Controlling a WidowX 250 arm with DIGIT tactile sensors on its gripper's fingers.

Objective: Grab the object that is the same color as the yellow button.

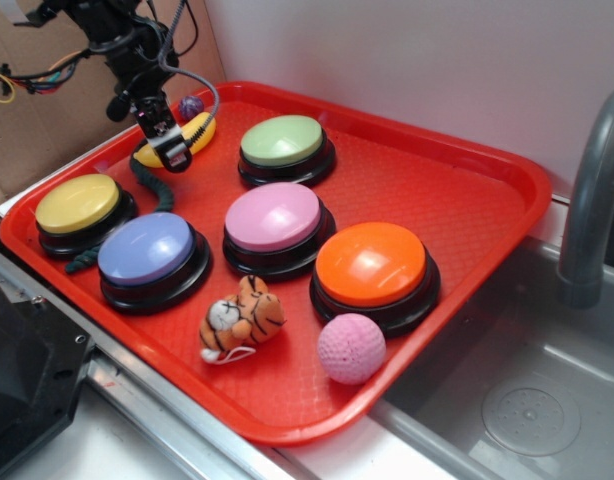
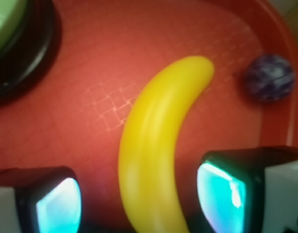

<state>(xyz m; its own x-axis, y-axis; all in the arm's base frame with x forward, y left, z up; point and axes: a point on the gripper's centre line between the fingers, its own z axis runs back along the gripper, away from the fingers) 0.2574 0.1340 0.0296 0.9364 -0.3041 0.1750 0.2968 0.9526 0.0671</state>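
Wrist view is showing the claw (image 2: 139, 199) standing wide open with nothing gripped, one finger (image 2: 57, 204) sitting at the lower left and the other at the lower right, and the yellow toy banana (image 2: 154, 145) lying flat on the red tray (image 2: 91, 73) between them. The banana's long axis is running from about 6 o'clock up toward 1 o'clock in this view, so its lower end is lying inside the open gap while the upper tip is curving away toward a small purple marbled ball (image 2: 270, 77) at 2 o'clock. The jaws are straddling the banana roughly across its width, which I judge to be the alignment the closing move depends on; whether the pads are touching it yet I cannot tell. In the exterior view the banana (image 1: 199, 132) is resting near the tray's far left corner, at about 2 o'clock from the yellow button (image 1: 77, 203), with the claw (image 1: 172, 148) hovering directly over it and partly hiding it.
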